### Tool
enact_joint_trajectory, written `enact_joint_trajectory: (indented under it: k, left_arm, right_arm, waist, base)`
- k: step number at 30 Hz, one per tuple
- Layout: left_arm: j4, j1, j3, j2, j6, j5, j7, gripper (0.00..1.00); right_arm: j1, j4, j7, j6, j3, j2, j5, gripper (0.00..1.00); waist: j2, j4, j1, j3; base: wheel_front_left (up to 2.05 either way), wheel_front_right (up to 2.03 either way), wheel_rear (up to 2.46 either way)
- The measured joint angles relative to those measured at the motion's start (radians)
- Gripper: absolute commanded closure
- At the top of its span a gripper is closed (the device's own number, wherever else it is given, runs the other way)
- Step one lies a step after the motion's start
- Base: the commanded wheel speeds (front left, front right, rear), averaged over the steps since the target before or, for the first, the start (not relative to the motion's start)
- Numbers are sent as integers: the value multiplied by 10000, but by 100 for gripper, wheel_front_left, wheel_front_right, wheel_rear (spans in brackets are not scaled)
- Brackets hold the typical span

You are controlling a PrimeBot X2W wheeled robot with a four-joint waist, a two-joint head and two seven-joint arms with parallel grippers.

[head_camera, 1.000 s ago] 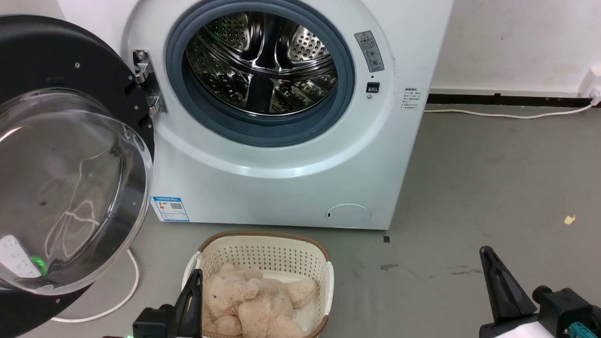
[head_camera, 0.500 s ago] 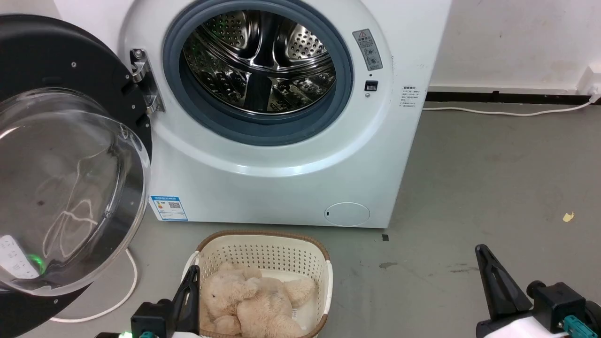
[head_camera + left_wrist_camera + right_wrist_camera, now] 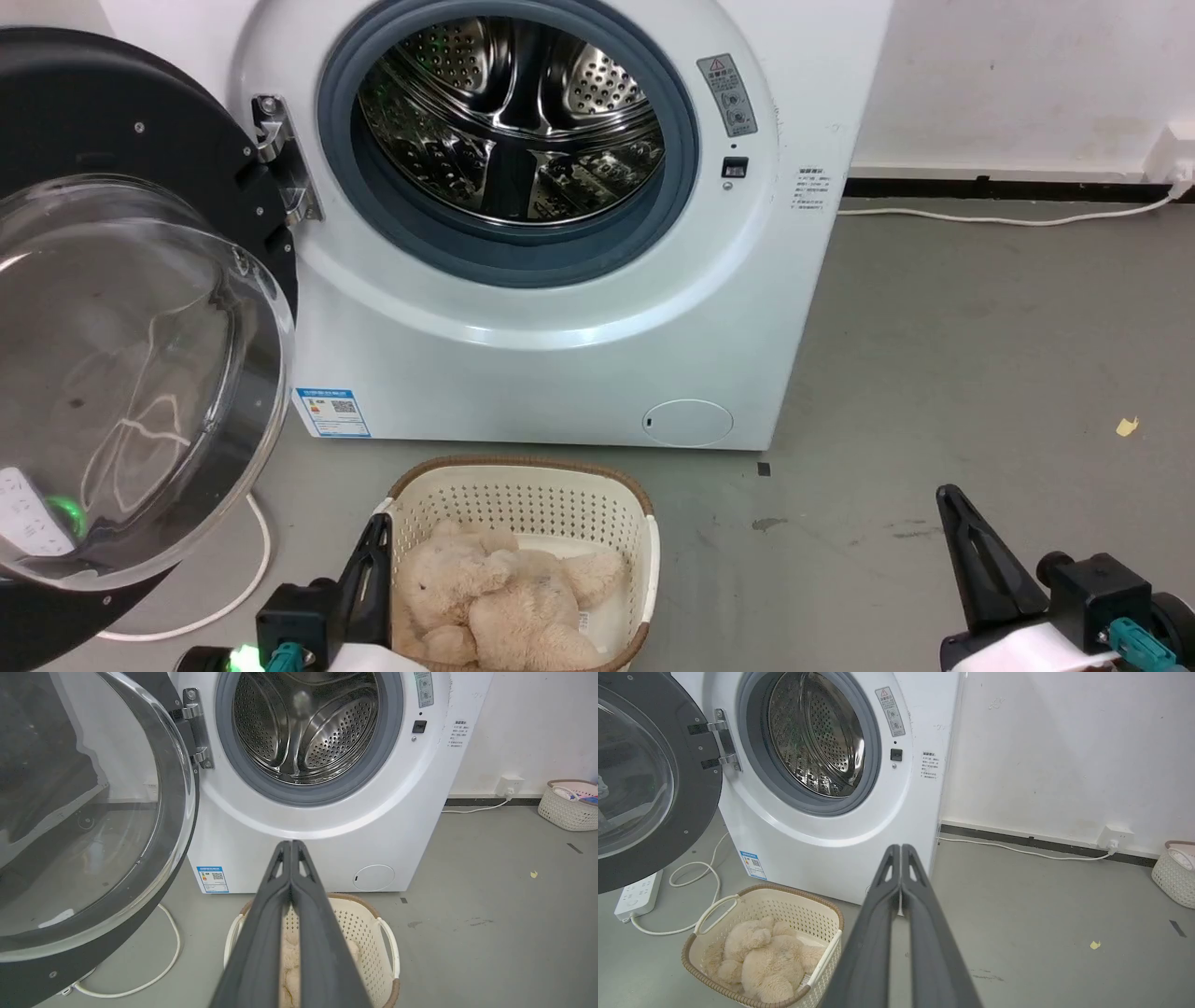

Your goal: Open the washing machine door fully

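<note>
The washing machine door [image 3: 112,103], a black disc with a bulging glass bowl, stands swung wide to the left on its metal hinge [image 3: 280,159]. It leaves the steel drum [image 3: 509,121] and grey rubber ring exposed. The door also appears in the left wrist view [image 3: 93,812] and the right wrist view [image 3: 640,788]. My left gripper [image 3: 375,555] is low in front of the machine, shut and holding nothing [image 3: 290,844]. At the lower right, well away from the door, my right gripper [image 3: 954,509] is also shut on nothing [image 3: 900,848].
A cream laundry basket [image 3: 523,481] holding a beige plush toy [image 3: 504,597] sits on the floor before the machine. A white cable [image 3: 252,569] and power strip [image 3: 637,896] lie under the door. Another basket [image 3: 567,805] stands by the right wall.
The head view has shifted slightly. Both grippers sit a little higher and further left in it. The door has not moved.
</note>
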Motion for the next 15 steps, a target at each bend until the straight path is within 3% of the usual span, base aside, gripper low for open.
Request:
enact_joint_trajectory:
  k: [15]
  left_arm:
    - [-84, -177, 186, -36, -79, 174, 268, 100]
  right_arm:
    - [-202, 17, 303, 0, 100, 0, -48, 100]
  waist:
    - [0, -49, 0, 50]
  base:
    - [0, 0, 0]
